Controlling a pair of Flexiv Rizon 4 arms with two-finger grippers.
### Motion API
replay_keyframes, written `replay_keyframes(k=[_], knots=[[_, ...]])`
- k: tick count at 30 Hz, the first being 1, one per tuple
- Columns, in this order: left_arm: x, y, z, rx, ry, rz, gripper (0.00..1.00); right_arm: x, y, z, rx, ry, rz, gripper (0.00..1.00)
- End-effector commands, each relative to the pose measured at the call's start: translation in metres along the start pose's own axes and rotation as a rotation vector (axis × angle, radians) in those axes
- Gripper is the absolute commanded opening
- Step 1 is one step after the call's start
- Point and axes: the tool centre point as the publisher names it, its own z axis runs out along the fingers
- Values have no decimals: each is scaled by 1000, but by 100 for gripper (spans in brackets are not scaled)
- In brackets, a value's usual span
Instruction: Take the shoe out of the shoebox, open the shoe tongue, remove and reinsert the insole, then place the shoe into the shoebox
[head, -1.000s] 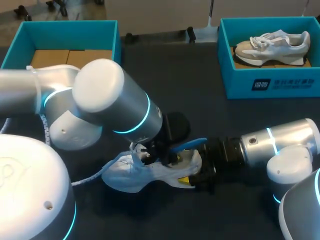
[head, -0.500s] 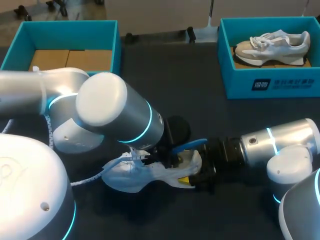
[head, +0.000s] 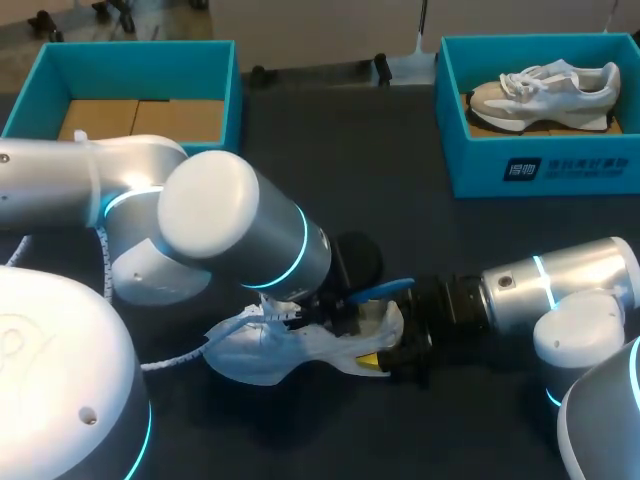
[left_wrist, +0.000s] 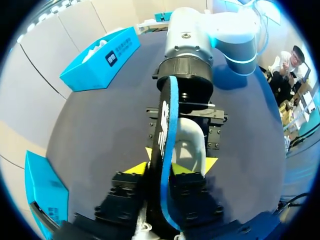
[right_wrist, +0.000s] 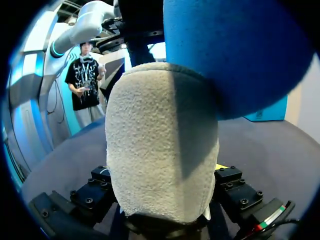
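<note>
A white shoe (head: 260, 350) stands upright on the dark table, in front of my left arm (head: 230, 230). Its blue insole (head: 382, 290) sticks up out of the heel end. In the left wrist view the insole (left_wrist: 167, 130) runs edge-on between the fingers of my left gripper (left_wrist: 162, 170), which press it from both sides. Ahead of it stand the grey heel (left_wrist: 187, 147) and my right arm (left_wrist: 192, 45). My right gripper (head: 385, 360) grips the heel (right_wrist: 160, 150) from both sides, under the insole (right_wrist: 235, 50).
A teal shoebox (head: 540, 165) at the back right holds a second pale shoe (head: 545, 90). Another teal box (head: 130, 60) with a cardboard floor stands at the back left. Bare dark tabletop lies between the two boxes.
My left arm has shifted slightly toward the front and right, and its fingers have closed in on the insole. The shoe and the right arm have stayed put.
</note>
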Motion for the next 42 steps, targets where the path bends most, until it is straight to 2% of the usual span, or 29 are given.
replay_keyframes(k=[1,9,15,26,29,35,42], knots=[[-4,2,4,10,15,-8,0,2,1,1,7,0,1,0],[-10,-11,-5,75,103,-37,0,2,1,1,7,0,1,0],[-10,-39,-21,168,233,-28,0,2,1,1,7,0,1,0],[11,-98,-61,353,506,65,0,2,1,1,7,0,1,0],[20,-118,-79,422,570,109,0,2,1,1,7,0,1,0],[20,-140,-114,579,656,147,0,2,1,1,7,0,1,0],[25,-160,-171,697,623,230,0,2,1,1,7,0,1,0]])
